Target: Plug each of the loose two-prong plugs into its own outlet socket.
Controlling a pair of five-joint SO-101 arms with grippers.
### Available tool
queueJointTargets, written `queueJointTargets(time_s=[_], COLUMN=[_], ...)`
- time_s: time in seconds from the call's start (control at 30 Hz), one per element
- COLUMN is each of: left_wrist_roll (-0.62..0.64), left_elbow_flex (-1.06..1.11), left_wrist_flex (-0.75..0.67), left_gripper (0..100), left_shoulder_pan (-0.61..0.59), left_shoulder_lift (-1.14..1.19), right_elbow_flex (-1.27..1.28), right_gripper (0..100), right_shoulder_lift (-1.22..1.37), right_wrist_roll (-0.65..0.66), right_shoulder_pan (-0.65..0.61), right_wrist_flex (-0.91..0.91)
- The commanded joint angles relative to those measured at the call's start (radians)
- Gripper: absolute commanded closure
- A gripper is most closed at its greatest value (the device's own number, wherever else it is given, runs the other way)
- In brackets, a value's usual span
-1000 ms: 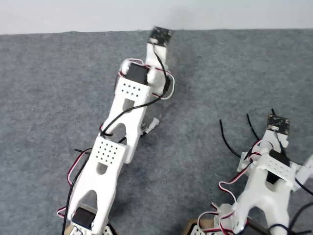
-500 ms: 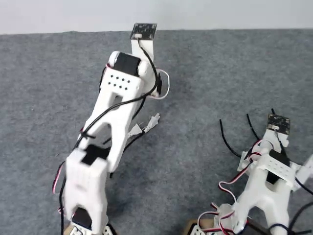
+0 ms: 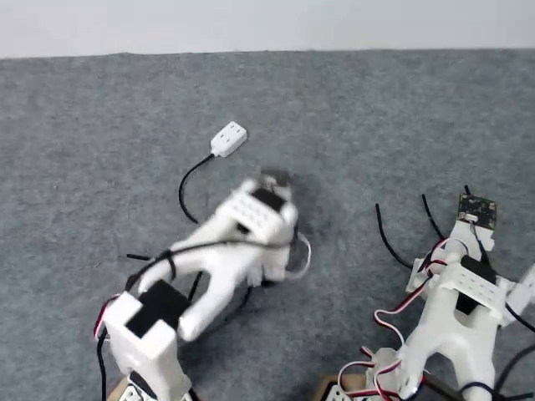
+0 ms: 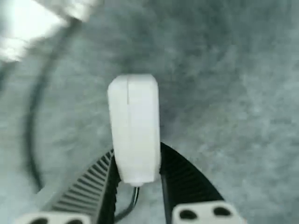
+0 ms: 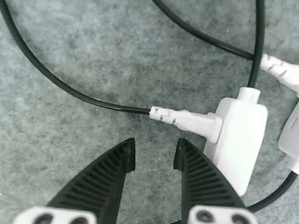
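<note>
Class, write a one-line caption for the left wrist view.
The left tool clamps a white block over grey carpet.

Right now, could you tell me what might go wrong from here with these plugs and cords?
1. The left gripper pinches the white block only near its cord end, so it may swivel or slip.
2. The black cord of the loose socket curves close to the left arm and could snag.
3. The open right gripper hangs over a black cable; closing might catch it.
</note>
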Motion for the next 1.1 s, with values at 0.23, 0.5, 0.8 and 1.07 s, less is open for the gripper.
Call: queueJointTargets(time_s=[0.23,0.5,0.8,1.07], left_wrist_roll=[-0.135,-0.092,-0.502,-0.559], left_elbow_flex=[0.133,0.249,0.394,0.390], left_wrist_flex=[-0.229,-0.212,-0.207,-0.376], left_gripper=[89,52,53,98], left_shoulder_pan=[0.127,0.118,0.106,0.107], left_shoulder_lift=[-0.133,-0.313,-0.770,-0.703], right_elbow_flex=[-0.006,-0.006,-0.006,-0.006], right_gripper=[86.3,86.3,86.3,86.3], right_shoulder_lift=[-0.001,-0.001,-0.001,-0.001], right_wrist_roll=[0.011,0.015,0.015,0.015], right_shoulder_pan=[-0.008,-0.008,-0.008,-0.008], right_wrist_flex=[-0.010,-0.010,-0.010,-0.010])
